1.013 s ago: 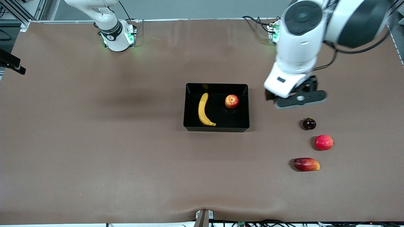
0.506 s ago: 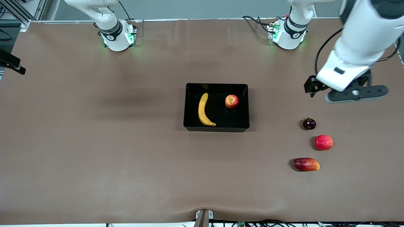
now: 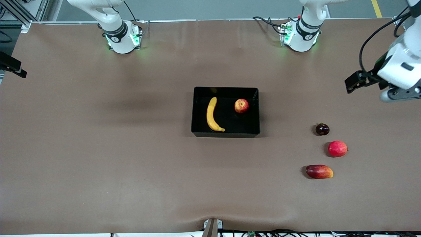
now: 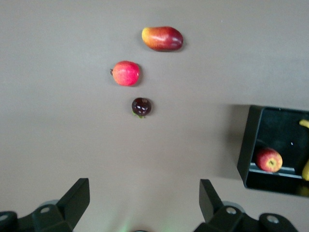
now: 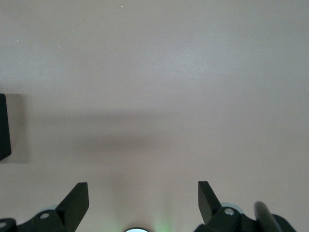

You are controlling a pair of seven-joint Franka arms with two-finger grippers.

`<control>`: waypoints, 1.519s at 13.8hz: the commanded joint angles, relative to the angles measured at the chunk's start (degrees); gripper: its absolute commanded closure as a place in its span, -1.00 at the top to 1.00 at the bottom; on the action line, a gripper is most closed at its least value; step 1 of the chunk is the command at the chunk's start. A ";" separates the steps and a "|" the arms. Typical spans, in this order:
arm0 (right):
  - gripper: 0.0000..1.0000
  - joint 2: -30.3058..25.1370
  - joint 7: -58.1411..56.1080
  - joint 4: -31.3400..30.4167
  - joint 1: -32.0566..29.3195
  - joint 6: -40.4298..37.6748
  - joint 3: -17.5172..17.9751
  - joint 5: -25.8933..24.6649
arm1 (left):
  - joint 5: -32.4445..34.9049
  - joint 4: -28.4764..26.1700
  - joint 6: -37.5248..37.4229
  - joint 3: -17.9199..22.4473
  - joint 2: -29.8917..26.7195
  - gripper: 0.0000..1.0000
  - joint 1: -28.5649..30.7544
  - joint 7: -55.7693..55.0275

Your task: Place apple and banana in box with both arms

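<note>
The black box (image 3: 225, 134) sits mid-table. In it lie the yellow banana (image 3: 212, 115) and the red-yellow apple (image 3: 241, 106), apart from each other. The left wrist view shows the box's wall (image 4: 251, 145), the apple (image 4: 269, 160) and bits of the banana (image 4: 305, 123). My left gripper (image 3: 399, 94) hangs high over the table's edge at the left arm's end; its jaws (image 4: 144, 186) stand wide open and empty. My right gripper (image 5: 143, 186) is open and empty over bare table, at the left edge of the front view; a box corner (image 5: 4, 128) shows at the right wrist view's edge.
Three other fruits lie between the box and the left arm's end: a small dark fruit (image 3: 322, 129), a round red-pink fruit (image 3: 337, 148) and an elongated red-and-yellow fruit (image 3: 319, 171). The arm bases (image 3: 121, 36) (image 3: 300, 34) stand along the table's robot edge.
My left arm has swung away from beside the box toward the left arm's end of the table. The fruits and the box have not moved.
</note>
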 commanded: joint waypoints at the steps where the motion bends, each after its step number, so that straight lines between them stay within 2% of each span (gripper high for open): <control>1: 1.00 0.61 -0.37 1.16 -1.17 -0.33 0.57 0.58 | -2.29 -3.79 -0.83 6.27 -4.11 1.00 -3.35 5.12; 4: 1.00 0.61 -0.37 1.16 -1.08 -0.33 0.57 0.58 | -2.20 -5.81 -0.58 5.50 -5.95 1.00 -3.45 5.40; 9: 1.00 0.70 -0.37 1.24 -1.17 -0.33 0.57 0.58 | -3.08 -5.64 -0.66 3.39 -5.87 1.00 -3.18 5.57; 21: 1.00 0.88 -0.37 1.24 -1.17 -0.33 0.57 0.49 | -3.16 -3.97 -1.01 3.73 -5.52 1.00 -2.74 5.93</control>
